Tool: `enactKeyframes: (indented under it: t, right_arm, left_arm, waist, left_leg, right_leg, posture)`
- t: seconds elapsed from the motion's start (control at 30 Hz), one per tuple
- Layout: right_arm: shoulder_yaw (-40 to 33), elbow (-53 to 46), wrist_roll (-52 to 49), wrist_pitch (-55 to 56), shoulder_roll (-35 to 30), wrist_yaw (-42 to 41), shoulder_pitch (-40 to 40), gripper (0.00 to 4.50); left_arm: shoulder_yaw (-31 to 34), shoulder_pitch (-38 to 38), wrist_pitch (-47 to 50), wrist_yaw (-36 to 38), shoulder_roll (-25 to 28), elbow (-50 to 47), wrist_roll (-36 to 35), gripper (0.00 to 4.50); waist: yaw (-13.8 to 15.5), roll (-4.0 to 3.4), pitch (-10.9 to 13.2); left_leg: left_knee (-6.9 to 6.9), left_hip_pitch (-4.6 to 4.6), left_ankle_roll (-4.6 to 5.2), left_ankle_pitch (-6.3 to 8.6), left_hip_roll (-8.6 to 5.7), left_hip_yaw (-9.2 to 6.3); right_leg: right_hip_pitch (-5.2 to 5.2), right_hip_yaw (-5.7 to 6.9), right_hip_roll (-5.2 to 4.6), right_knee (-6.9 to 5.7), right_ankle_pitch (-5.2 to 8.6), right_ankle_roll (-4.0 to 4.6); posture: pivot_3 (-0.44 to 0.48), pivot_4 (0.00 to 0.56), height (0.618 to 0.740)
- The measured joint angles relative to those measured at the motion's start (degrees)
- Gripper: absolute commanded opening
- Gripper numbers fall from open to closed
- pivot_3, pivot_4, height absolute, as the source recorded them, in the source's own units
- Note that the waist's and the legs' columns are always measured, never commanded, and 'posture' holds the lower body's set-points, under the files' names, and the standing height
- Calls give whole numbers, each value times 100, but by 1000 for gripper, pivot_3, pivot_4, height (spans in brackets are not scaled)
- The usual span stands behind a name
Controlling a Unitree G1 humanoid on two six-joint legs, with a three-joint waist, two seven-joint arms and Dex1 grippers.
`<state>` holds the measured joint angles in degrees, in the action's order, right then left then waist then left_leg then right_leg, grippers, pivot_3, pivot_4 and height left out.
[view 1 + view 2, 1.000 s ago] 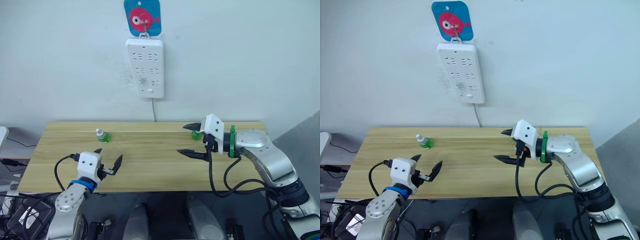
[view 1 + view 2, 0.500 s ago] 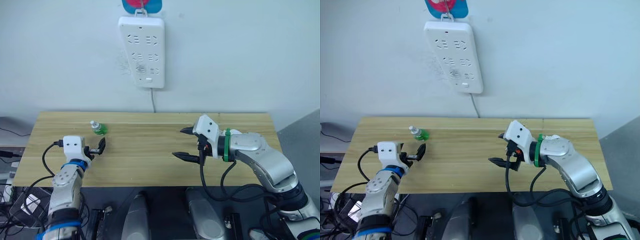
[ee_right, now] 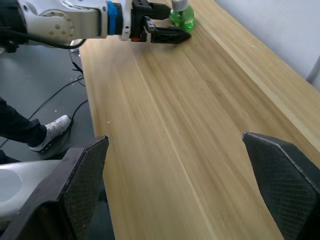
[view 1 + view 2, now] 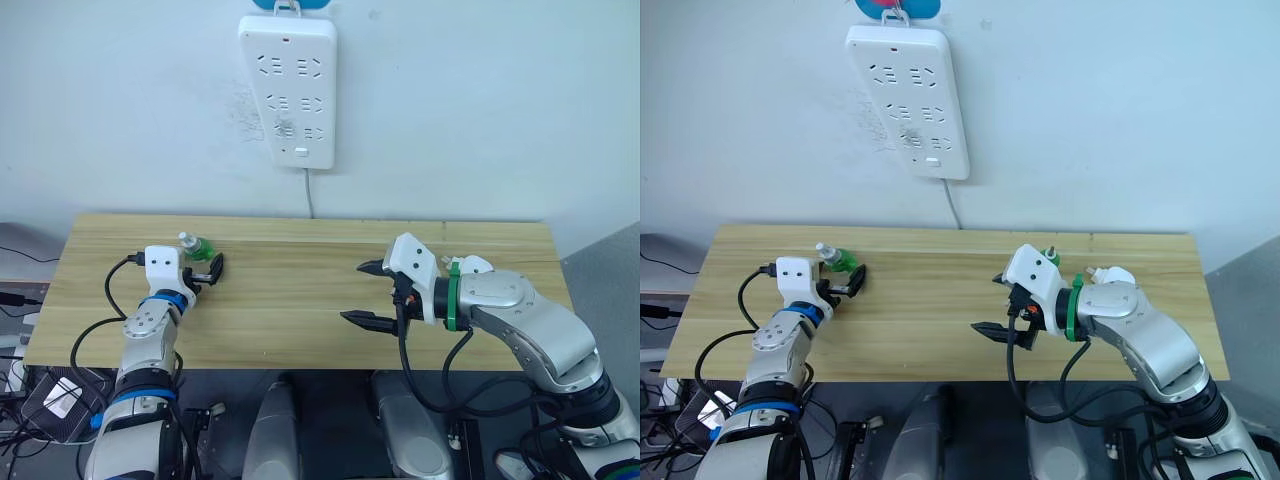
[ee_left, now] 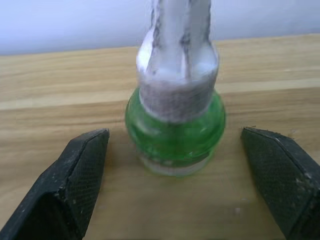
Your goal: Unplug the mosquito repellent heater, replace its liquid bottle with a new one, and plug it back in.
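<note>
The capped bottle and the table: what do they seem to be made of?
The bottle looks like translucent green plastic, perhaps glass: light passes through it. Its cap seems whitish, ribbed plastic. The table looks like pale wood planks with a matte finish: grain lines show.

The long wooden tabletop (image 4: 290, 290) has lots of bare room in the middle between the two arms. The small green bottle with a pale cap (image 5: 175, 120) stands between the left gripper's (image 5: 185, 170) wide-apart black fingers (image 5: 75, 185), with room on both sides.

The new one (image 5: 175, 135), green with a pale cap, stands upright on the table (image 4: 300, 300).
</note>
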<state>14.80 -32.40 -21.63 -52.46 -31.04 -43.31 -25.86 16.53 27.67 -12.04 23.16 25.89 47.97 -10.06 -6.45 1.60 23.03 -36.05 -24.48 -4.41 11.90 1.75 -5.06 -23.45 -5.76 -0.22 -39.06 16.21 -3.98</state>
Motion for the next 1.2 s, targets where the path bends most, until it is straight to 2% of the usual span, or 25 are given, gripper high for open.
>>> enactKeyframes:
  t: [0.2,0.3,0.47,0.5,0.73,0.87,1.2]
  right_arm:
    - [-4,-19,-55,-69,-1,69,0,4465]
    - [-21,-72,-96,-71,-1,117,28,4500]
    - [-77,-124,-108,218,80,260,167,4500]
    - [-77,-124,-104,316,93,277,187,4500]
    - [-130,-66,-2,1021,37,183,222,4500]
    - [-141,67,6,1416,4,-20,245,4500]
    - [-256,349,0,2251,-135,-551,507,4500]
  left_arm:
    - [-39,207,-260,-12,31,365,53,4500]
    - [-55,210,-391,2,35,439,96,3936]
    - [-111,188,-521,119,110,498,132,2444]
    - [-112,154,-554,126,120,481,132,2275]
    - [-154,-318,-670,264,161,55,131,2248]
    - [-253,-545,-617,369,194,-251,147,2248]
    - [-831,-1393,21,956,257,-1976,275,2248]
  waist:
    - [-3,0,5]
    - [-3,0,7]
    - [-8,1,14]
    - [-9,1,14]
    - [-12,1,14]
    - [-9,1,13]
    - [15,11,5]
  left_leg:
    - [2,-5,0,0,0,1]
    - [3,-6,0,0,0,1]
    - [4,-7,-2,0,1,4]
    - [5,-7,-2,0,1,5]
    - [10,-7,-4,-1,3,8]
    - [10,-7,-5,-1,2,9]
    - [13,-26,-15,-6,1,4]
  right_leg:
    - [-6,-1,0,2,1,-1]
    - [-6,-1,0,3,1,-2]
    - [-10,-4,0,6,4,-6]
    - [-11,-4,0,6,4,-6]
    - [-14,-8,-2,9,4,-7]
    - [-14,-9,-2,9,5,-8]
    - [-30,-3,-8,12,4,-7]
  posture:
    - [-206,481,740]
    - [-212,482,740]
    - [-212,471,740]
    - [-214,469,740]
    - [-214,450,740]
    - [-181,426,740]
    - [-150,368,740]
